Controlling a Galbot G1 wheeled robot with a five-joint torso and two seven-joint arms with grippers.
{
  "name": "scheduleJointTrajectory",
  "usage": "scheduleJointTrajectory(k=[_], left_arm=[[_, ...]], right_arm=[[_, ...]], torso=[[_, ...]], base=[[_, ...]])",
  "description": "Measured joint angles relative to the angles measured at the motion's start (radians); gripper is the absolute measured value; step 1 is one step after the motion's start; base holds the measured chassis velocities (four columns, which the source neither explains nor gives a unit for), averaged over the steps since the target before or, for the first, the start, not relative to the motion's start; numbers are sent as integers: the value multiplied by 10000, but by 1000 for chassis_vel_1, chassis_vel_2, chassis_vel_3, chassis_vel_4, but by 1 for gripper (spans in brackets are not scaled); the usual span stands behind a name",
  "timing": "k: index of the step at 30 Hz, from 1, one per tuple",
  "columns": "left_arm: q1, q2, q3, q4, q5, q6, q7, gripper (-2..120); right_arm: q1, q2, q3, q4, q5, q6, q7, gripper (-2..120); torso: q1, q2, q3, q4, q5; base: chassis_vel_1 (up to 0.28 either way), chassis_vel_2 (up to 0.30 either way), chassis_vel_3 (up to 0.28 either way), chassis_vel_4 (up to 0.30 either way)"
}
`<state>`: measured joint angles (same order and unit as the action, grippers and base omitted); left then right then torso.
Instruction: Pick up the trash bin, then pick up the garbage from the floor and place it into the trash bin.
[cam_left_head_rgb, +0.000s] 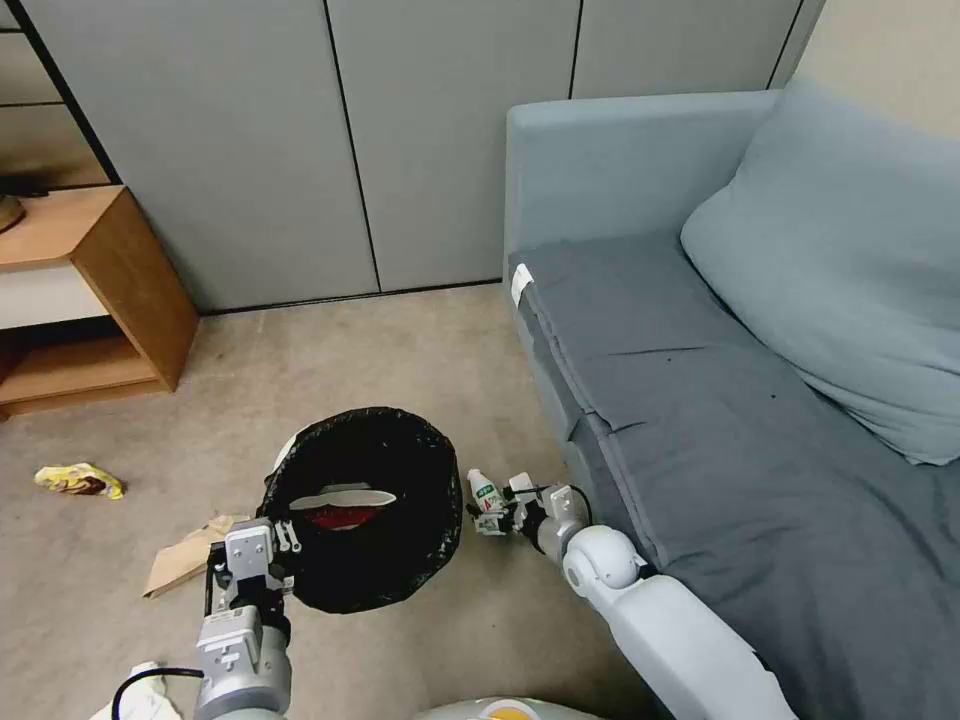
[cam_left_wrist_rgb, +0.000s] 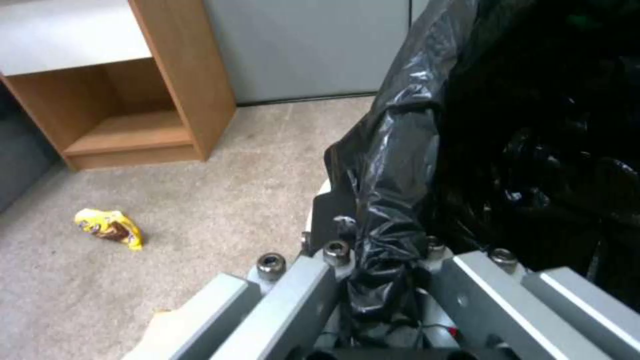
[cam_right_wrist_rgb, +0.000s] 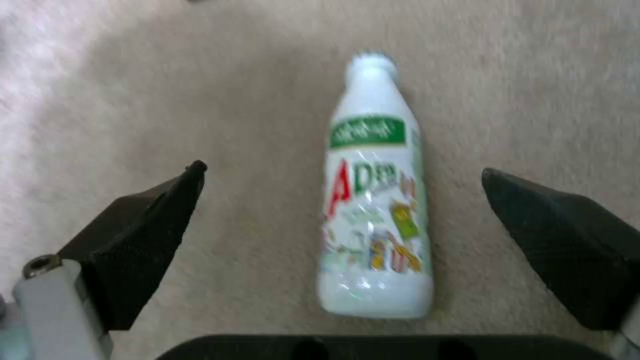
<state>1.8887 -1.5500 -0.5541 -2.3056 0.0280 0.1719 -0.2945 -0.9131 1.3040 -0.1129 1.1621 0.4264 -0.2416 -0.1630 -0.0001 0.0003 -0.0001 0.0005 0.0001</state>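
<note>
The trash bin (cam_left_head_rgb: 440, 480), round with a black liner, hangs tilted over the carpet, and my left gripper (cam_left_head_rgb: 270, 535) is shut on its near rim. In the left wrist view the liner (cam_left_wrist_rgb: 520, 150) is pinched in that gripper (cam_left_wrist_rgb: 383, 250). Red and white garbage (cam_left_head_rgb: 340, 512) lies inside the bin. A small white bottle (cam_left_head_rgb: 486, 492) with a green label lies on the floor beside the bin. My right gripper (cam_left_head_rgb: 500, 505) is down at the bottle (cam_right_wrist_rgb: 373, 200), open (cam_right_wrist_rgb: 341, 169), one finger on each side and neither touching it.
A yellow wrapper (cam_left_head_rgb: 80, 481) (cam_left_wrist_rgb: 110, 228), a brown cardboard scrap (cam_left_head_rgb: 185, 555) and white paper (cam_left_head_rgb: 135, 700) lie on the carpet to the left. A grey sofa (cam_left_head_rgb: 700, 400) stands close on the right. A wooden shelf unit (cam_left_head_rgb: 90, 290) stands at the far left.
</note>
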Motion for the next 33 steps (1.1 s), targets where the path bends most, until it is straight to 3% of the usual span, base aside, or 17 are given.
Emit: scheduleJointTrajectory(k=[8, 25, 30, 32, 33], left_arm=[[28, -16, -6, -1, 23, -18, -17, 1], [123, -50, -2, 28, 74, -110, -31, 1], [134, -57, 2, 28, 87, -118, -38, 1], [142, -57, 3, 27, 92, -124, -43, 1], [142, -57, 3, 27, 92, -124, -43, 1]], right_arm=[[201, 335, 256, -1245, -568, 575, -258, 100], [407, 713, 576, -2570, -1391, 1292, -489, 98], [437, 768, 642, -2780, -1623, 1470, -556, 87], [443, 790, 686, -2864, -1702, 1575, -561, 75], [443, 790, 686, -2864, -1702, 1575, -561, 75]], torso=[[0, 0, -1, 3, 1], [0, -1, 0, -3, 2], [1, -1, 0, -6, 0], [1, -2, 0, -7, -3], [1, -2, 0, -7, -3]], base=[[0, 0, 0, 0], [0, 0, 0, 0], [0, 0, 0, 0], [0, 0, 0, 0], [0, 0, 0, 0]])
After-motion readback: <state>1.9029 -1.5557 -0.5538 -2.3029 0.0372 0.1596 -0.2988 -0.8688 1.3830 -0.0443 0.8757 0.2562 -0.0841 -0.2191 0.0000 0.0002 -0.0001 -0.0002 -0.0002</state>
